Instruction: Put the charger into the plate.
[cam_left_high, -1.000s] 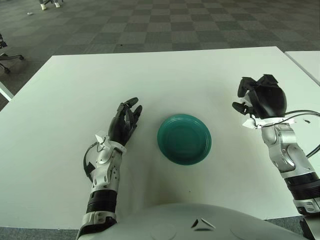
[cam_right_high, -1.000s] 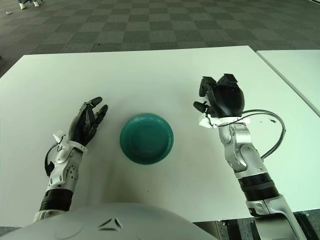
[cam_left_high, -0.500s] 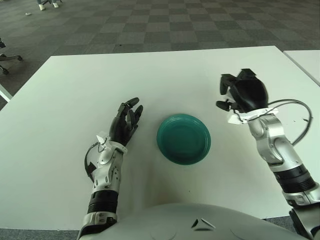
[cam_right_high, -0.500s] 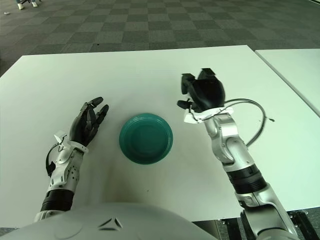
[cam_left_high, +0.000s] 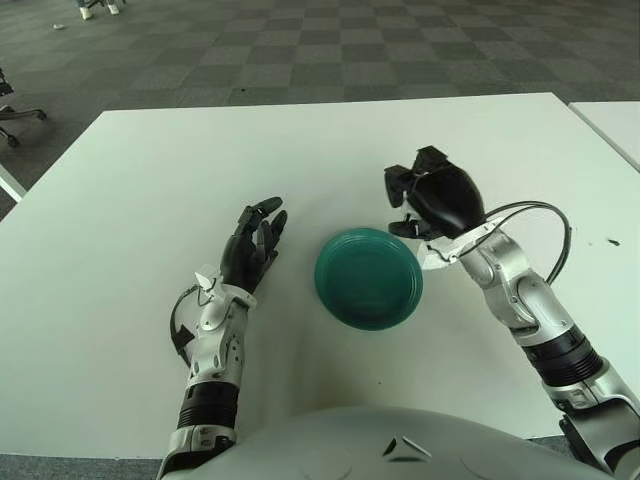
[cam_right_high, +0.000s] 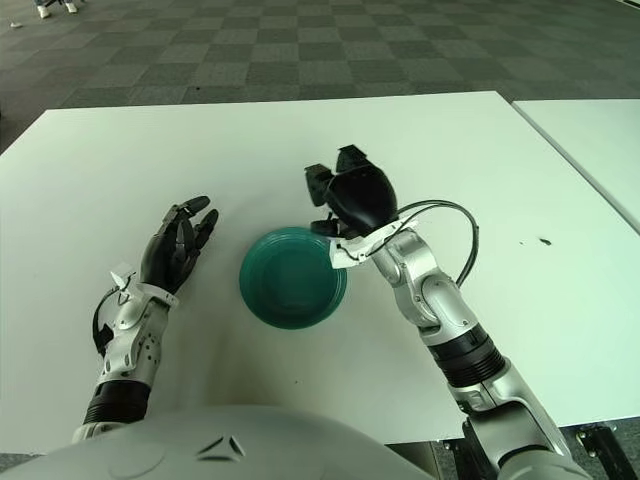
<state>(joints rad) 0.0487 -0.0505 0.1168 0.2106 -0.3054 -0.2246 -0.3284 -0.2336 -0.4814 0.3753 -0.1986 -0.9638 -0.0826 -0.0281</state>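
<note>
A round green plate (cam_left_high: 368, 278) lies in the middle of the white table (cam_left_high: 300, 150), with nothing in it. My right hand (cam_left_high: 412, 195) hovers at the plate's upper right rim, its back toward me. Its black fingers (cam_left_high: 398, 184) are curled tight around an object that I take to be the charger, almost wholly hidden inside the grip. My left hand (cam_left_high: 255, 240) shows just left of the plate, its fingers stretched out and holding nothing.
A black cable (cam_left_high: 545, 215) loops from my right wrist over the table. A small dark speck (cam_left_high: 612, 241) marks the table at the right. A second white table (cam_left_high: 612, 118) stands at the far right, and an office chair base (cam_left_high: 18, 112) at the far left.
My right hand has travelled left from the table's right side to the plate's upper right rim, still curled shut. The left hand and the plate have stayed put.
</note>
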